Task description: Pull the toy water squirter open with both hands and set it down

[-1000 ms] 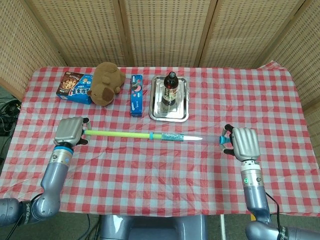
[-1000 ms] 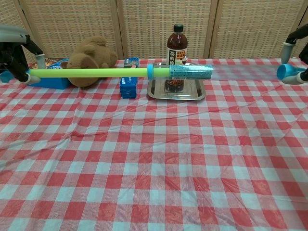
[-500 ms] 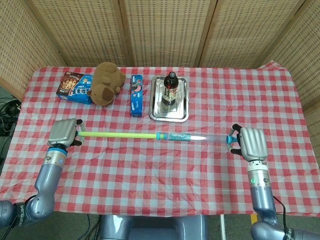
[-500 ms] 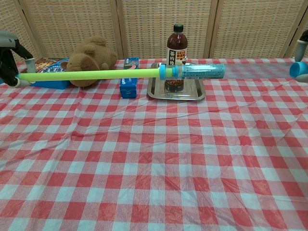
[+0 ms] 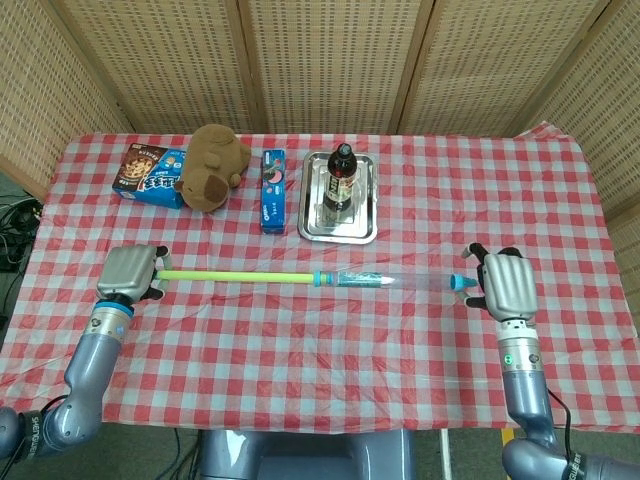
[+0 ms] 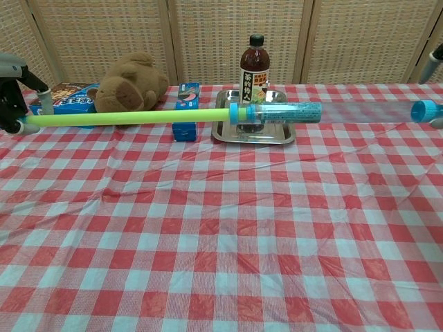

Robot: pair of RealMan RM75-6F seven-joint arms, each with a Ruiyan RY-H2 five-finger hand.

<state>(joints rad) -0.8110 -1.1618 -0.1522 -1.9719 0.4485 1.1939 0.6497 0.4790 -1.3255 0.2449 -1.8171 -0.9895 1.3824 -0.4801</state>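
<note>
Toy water squirter (image 5: 300, 277), one long thing with a neon-yellow plunger rod, clear plastic barrel and blue end cap, stretched out full length and held level above the red-and-white checked counter (image 5: 330, 350). Left hand (image 5: 128, 272) wrapped around the yellow rod end, right hand (image 5: 504, 284) opening around the blue-capped end. Two hands total, both fully seen from the head view only; chest view crops them at the frame edges, fingers hard to make out there. Behind: one brown plush toy (image 5: 213, 165), one dark snack box (image 5: 148, 173), one blue cookie pack (image 5: 273, 190), one dark drink bottle (image 5: 341, 176) standing in one steel tray (image 5: 366, 222). Bottle label readable only from chest view, blurry anyway.
</note>
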